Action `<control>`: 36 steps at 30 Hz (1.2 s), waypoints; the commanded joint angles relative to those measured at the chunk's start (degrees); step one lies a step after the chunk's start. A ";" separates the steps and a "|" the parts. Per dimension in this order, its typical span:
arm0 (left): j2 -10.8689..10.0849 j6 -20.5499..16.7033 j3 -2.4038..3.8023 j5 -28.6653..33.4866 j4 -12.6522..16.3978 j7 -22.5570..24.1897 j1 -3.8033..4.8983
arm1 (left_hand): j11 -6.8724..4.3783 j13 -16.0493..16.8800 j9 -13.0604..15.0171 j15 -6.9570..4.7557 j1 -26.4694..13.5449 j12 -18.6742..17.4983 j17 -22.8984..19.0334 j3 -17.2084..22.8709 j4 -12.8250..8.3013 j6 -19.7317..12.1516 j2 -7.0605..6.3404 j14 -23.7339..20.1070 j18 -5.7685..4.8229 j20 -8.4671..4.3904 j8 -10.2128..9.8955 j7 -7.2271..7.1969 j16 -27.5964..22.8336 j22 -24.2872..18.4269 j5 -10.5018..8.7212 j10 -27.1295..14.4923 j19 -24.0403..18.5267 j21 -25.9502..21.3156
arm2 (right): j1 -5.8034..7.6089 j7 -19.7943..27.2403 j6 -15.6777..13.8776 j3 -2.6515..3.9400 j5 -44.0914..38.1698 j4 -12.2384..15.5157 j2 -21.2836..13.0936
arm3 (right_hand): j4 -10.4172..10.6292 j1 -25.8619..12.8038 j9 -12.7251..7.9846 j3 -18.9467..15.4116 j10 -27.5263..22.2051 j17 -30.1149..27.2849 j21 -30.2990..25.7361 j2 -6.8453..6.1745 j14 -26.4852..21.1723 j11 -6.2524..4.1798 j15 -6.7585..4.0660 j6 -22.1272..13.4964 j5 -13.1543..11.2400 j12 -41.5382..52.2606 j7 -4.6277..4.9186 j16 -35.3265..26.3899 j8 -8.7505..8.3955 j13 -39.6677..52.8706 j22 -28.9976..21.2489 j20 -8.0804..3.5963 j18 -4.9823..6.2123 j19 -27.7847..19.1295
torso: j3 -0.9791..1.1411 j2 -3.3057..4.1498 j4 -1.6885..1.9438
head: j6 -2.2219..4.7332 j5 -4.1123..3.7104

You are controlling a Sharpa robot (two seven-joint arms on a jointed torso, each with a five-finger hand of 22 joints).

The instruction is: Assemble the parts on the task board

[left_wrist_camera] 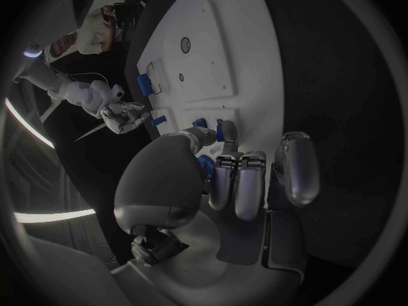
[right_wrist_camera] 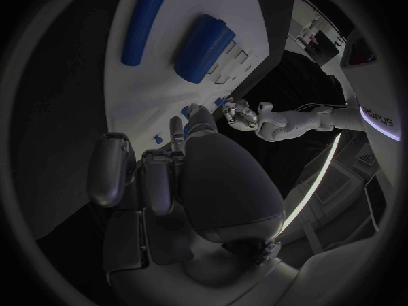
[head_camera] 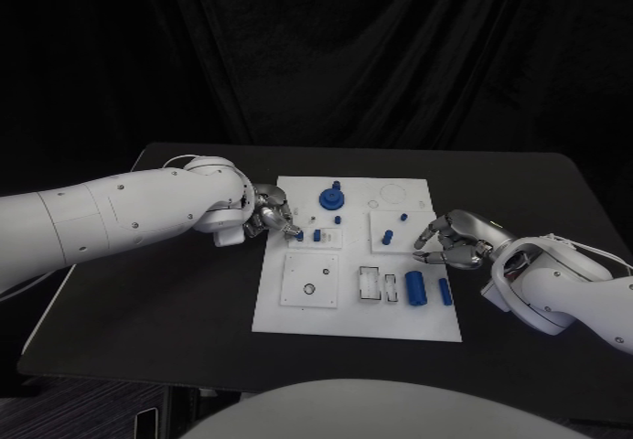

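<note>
Your left hand [head_camera: 273, 216] pinches a small blue part [head_camera: 298, 235] at the task board's [head_camera: 306, 315] left edge, your right hand [head_camera: 453, 240] sits fingers curled and empty at its right edge beside two blue cylinders [head_camera: 415, 287].

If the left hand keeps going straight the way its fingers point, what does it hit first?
Probably the white slotted block on the task board: the left hand points right at it, fingertips almost touching. Depth is unclear.
</note>
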 commanded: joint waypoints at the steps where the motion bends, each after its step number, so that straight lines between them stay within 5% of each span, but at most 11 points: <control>1: -0.18 -1.23 0.01 0.24 0.42 1.84 -0.06 | -0.07 14.95 -0.12 -0.14 0.62 0.20 15.10 0.45 -0.76 0.48 -0.13 6.06 -0.06 -0.08 -0.20 0.00 0.15 9.93 -0.39 6.04 -0.30 -0.34 | -0.15 -0.95 -0.45 0.02 -0.35 0.02 -0.04 | -0.03 1.70 -0.08 0.22 2.27 5.93 -0.27 2.26 4.21 -1.79 -0.26 0.25 0.34 -0.46 -0.20 -0.01 0.24 -0.88 9.52 0.04 0.07 0.07 | 0.03 0.05 0.00 | 0.00 0.02; 36: 0.36 0.26 0.01 0.24 0.48 -0.10 -0.17 | -0.29 14.95 -1.07 -0.32 0.81 0.20 15.10 2.08 -1.86 2.87 0.33 6.06 0.15 -0.22 -0.86 -0.26 0.15 9.66 -1.14 6.04 -0.87 -1.32 | -0.16 -1.37 -0.07 0.02 -0.35 0.37 -0.35 | -0.05 1.77 -0.08 0.26 2.22 5.88 -0.47 2.25 4.20 -1.79 -0.26 0.23 0.36 -0.50 -0.21 -0.04 0.25 -0.97 9.46 0.04 0.11 0.00 | 0.04 0.17 0.09 | 0.00 0.17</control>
